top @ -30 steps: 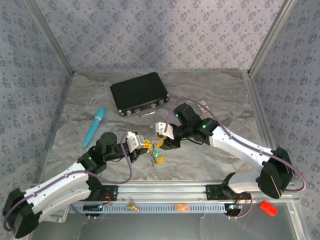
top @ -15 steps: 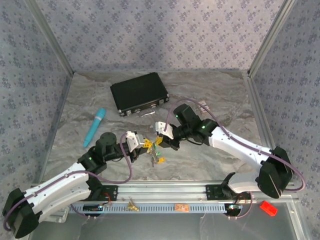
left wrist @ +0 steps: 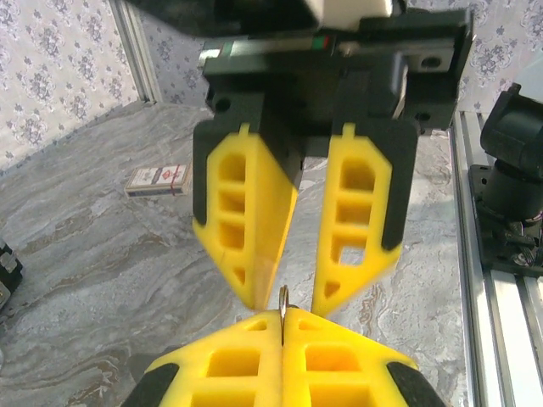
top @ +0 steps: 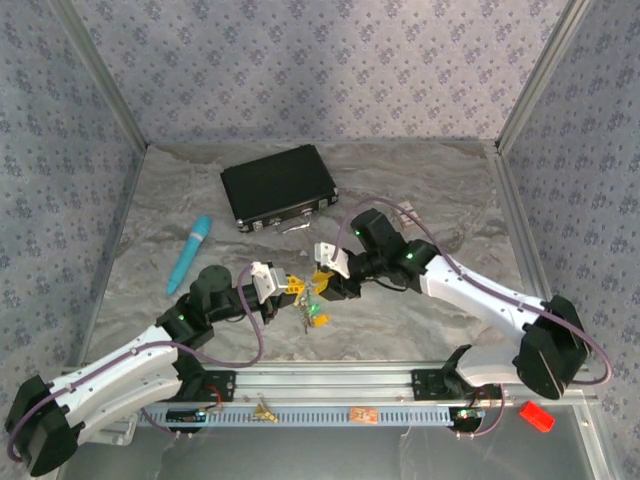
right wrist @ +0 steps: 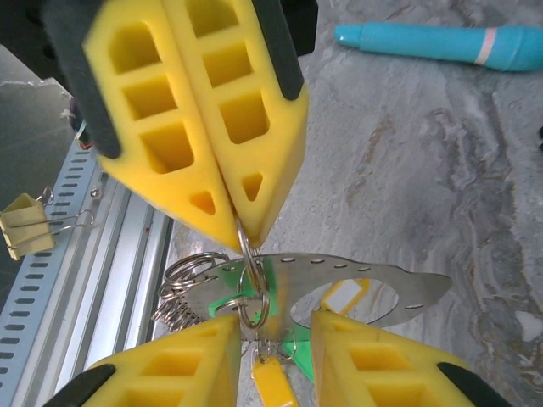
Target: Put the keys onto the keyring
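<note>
Two arms angled inward, grippers meeting tip to tip.
The left arm reaches right with the left gripper pressed closed. The right arm reaches left with the right gripper jaws parted.

I'm working in a lab robot cell: aluminium frame posts, patterned backdrop walls, marbled tabletop, slotted mounting rail.

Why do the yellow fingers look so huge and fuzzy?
Left wrist view: the left gripper sits right at the lens, soft-edged. Right wrist view: the right gripper likewise, while the ring looks sharper. Top view: the keys are tiny, light even.
</note>
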